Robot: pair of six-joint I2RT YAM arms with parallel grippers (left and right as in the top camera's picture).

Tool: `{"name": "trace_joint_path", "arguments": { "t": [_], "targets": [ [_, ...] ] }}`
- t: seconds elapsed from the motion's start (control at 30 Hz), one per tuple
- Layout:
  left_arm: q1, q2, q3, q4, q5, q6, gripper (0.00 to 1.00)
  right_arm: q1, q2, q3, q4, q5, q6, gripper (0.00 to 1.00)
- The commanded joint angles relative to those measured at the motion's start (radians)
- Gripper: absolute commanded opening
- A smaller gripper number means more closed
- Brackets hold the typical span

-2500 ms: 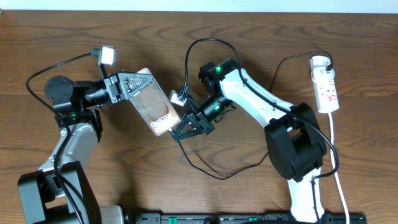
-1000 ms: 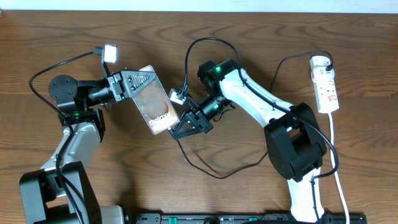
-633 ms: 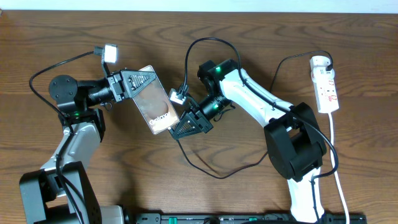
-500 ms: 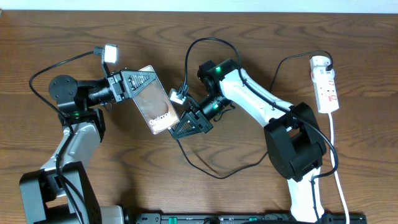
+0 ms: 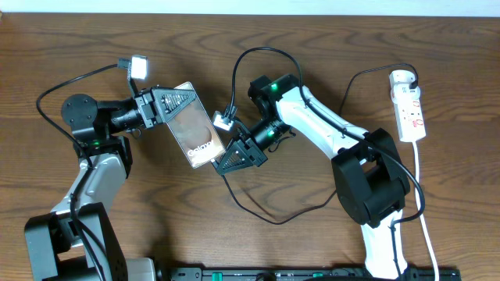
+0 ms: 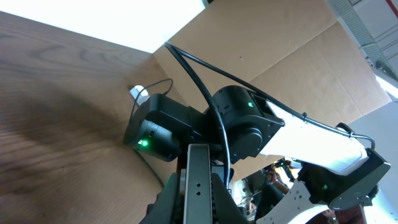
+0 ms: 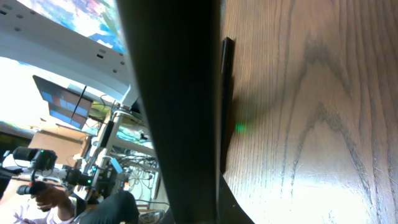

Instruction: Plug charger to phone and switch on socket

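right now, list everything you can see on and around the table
phone: one, dark glossy with white lettering, left of centre, held off the table
charger: one, thin black cable, loops over the near middle, runs up to the right end effector's tip
socket: one, white strip with red markings, far right, lying flat
table: one, brown wood, under everything
left arm: one, grey and black, left side
right arm: one, white and black, right of centre
left end effector: one, black, shut on the phone's far end
right end effector: one, black, shut on the charger, at the phone's near end
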Motion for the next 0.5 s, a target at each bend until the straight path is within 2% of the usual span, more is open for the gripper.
{"name": "trace_joint_path", "arguments": {
  "t": [0.0,0.47],
  "targets": [
    [-0.021,-0.006,0.008,0.004,0.003,0.019,0.07,0.005,0.004,0.021,0.013,-0.138,0.009,0.01],
    [-0.002,-0.006,0.008,0.004,-0.05,0.033,0.07,0.006,0.004,0.021,0.013,-0.137,0.009,0.01]
  ]
}}
